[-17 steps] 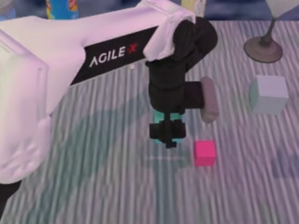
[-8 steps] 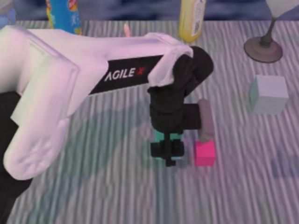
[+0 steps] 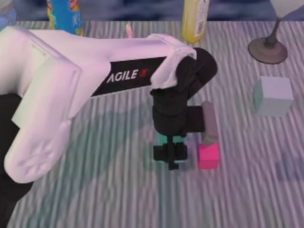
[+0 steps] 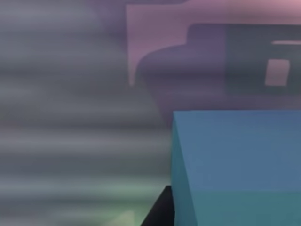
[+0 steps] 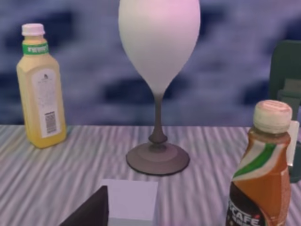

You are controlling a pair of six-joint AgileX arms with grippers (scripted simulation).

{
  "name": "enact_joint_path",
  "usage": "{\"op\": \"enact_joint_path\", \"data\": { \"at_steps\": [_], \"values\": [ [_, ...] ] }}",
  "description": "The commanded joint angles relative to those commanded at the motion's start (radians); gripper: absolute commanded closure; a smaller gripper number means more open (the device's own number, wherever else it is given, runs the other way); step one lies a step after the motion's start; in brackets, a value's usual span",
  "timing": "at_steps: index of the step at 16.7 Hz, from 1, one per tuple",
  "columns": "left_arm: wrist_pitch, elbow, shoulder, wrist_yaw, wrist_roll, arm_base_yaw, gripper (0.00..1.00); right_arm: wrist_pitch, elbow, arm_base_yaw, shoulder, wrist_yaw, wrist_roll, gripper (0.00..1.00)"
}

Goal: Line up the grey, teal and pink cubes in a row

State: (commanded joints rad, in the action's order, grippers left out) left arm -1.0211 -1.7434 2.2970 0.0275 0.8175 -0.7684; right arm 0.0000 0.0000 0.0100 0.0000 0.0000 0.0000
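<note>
Left gripper (image 3: pixel 171 153) pinching teal cube (image 3: pixel 164 139), faces square to table edges, just beside pink cube (image 3: pixel 208 156).

- Teal cube (image 3: pixel 164 139): mid-sized, near the table's centre, mostly hidden in the top view.
- Pink cube (image 3: pixel 208 156): smallest, flat on the table just right of teal.
- Grey cube (image 3: pixel 272 96): largest, pale, well apart at right.

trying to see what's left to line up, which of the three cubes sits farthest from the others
The pale grey cube, the largest, sits alone toward the table's right. The teal cube, under the left gripper, and the small pink cube sit close together mid-table.
</note>
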Motion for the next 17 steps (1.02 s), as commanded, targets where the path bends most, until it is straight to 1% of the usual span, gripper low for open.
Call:
{"op": "enact_joint_path", "data": {
  "at_steps": [7,8,17],
  "values": [
    [0.0,0.0,0.0,0.0,0.0,0.0,0.02,0.0,0.0,0.0,0.0,0.0,0.0,0.0],
    [0.0,0.0,0.0,0.0,0.0,0.0,0.0,0.0,0.0,0.0,0.0,0.0,0.0,0.0],
    [-0.004,-0.004,-0.001,0.0,0.001,0.002,0.0,0.0,0.0,0.0,0.0,0.0,0.0,0.0]
  ]
}}
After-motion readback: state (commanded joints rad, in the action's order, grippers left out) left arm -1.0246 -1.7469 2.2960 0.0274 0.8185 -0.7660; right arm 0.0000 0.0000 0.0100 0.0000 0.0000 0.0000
